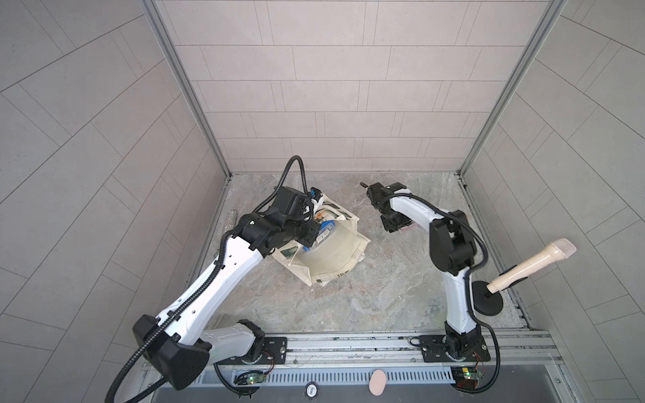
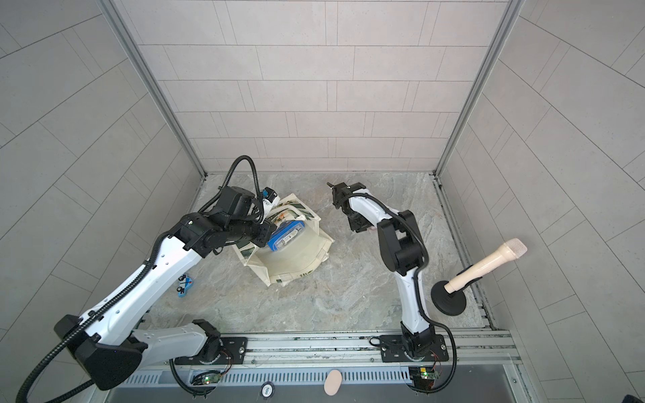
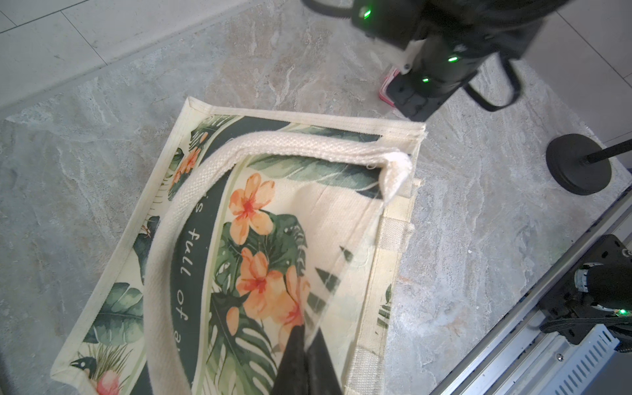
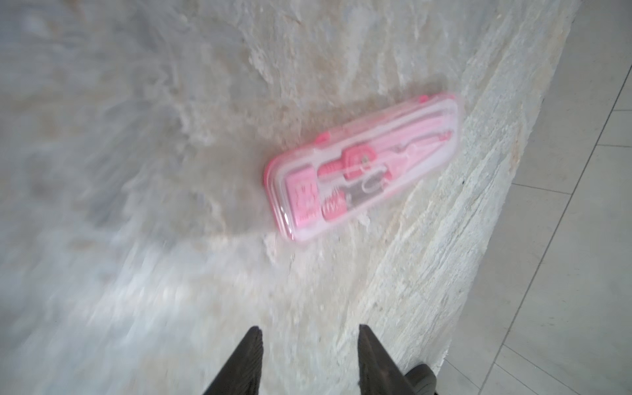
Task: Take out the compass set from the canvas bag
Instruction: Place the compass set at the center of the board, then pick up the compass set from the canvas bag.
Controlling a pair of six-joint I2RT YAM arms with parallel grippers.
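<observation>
Near the compass set [image 4: 362,167], right jaws stand apart; left jaws pinch canvas bag [image 3: 342,212].

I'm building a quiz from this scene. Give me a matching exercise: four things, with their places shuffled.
1 pink case
2 blue case
3 toy car
4 microphone

A on a round black stand
B inside the canvas bag, at the left gripper
C on bare table by the right gripper
D on the table beside the left arm

Pairs: 1-C, 2-B, 3-D, 4-A
</observation>
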